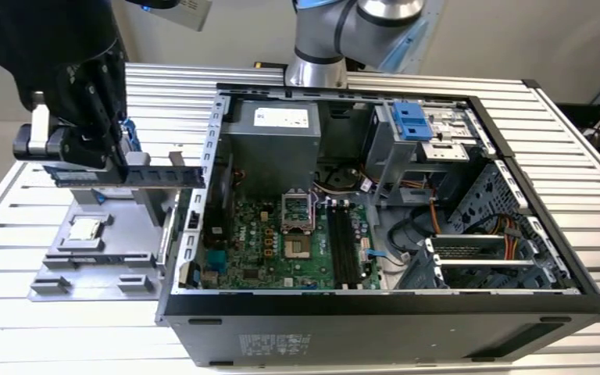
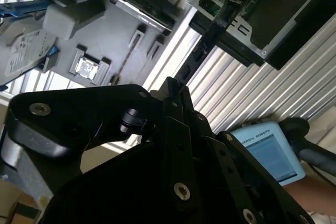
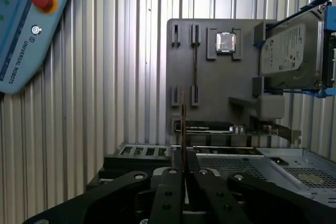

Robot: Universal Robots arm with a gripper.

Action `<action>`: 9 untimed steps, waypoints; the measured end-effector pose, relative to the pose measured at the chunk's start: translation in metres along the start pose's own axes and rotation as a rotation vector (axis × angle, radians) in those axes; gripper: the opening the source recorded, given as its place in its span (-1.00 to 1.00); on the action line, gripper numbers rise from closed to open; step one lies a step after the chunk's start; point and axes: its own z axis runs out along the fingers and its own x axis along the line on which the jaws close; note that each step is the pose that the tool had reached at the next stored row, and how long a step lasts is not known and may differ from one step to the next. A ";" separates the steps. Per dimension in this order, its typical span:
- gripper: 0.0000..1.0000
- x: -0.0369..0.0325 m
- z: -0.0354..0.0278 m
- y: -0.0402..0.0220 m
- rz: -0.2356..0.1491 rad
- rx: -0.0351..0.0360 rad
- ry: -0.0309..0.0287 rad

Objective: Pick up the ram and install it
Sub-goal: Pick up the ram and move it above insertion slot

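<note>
Jaws pinch the ram (image 1: 149, 175), seemingly level, its length pointing toward the case (image 1: 383, 328).

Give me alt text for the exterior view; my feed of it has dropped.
The gripper holds the ram level over the grey parts tray, at the exterior view's left of the open computer case. A processor chip lies on the tray, and the motherboard lies exposed inside the case.
</note>
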 end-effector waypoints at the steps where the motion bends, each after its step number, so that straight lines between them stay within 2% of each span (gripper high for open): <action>1: -1.00 0.0000 -0.0001 -0.0026 0.000 -0.0001 0.0000; 9: -1.00 -0.0014 -0.0008 -0.0242 0.000 -0.0001 0.0000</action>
